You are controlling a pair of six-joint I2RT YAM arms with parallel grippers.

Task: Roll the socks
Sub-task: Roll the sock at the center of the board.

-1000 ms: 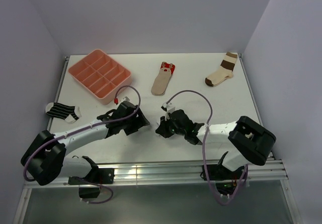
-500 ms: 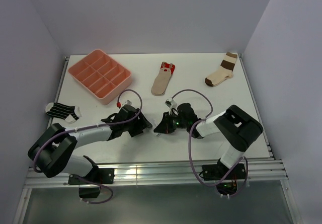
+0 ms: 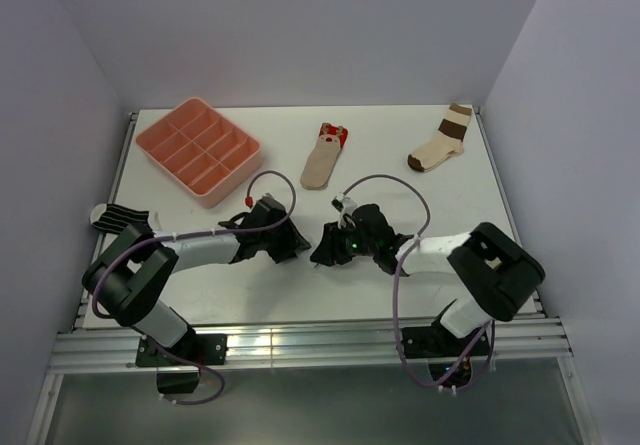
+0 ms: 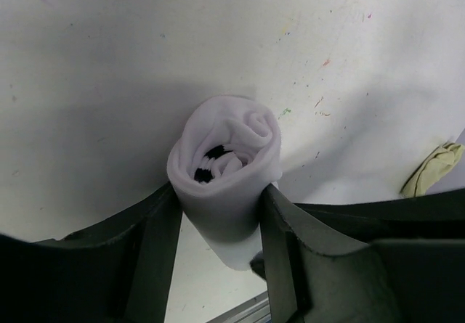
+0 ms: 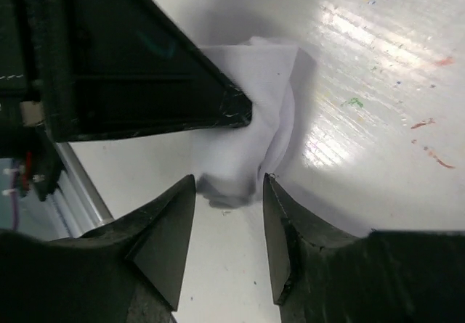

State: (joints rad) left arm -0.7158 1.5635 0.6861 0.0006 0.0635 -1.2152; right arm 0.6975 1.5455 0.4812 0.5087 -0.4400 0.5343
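left gripper [image 4: 218,214]: narrowed from a wider gap; its fingers [image 4: 156,243] are now pressed against both sides of the rolled white sock [image 4: 227,160].
right gripper [image 5: 229,192]: parted from nearly closed; the roll's loose end is now seen between the spread jaws.
left arm [image 3: 200,248]: carried forward and to the right, its elbow drawn up from the near left corner.
striped sock [image 3: 115,213]: once fully in view, now partly covered by that elbow.
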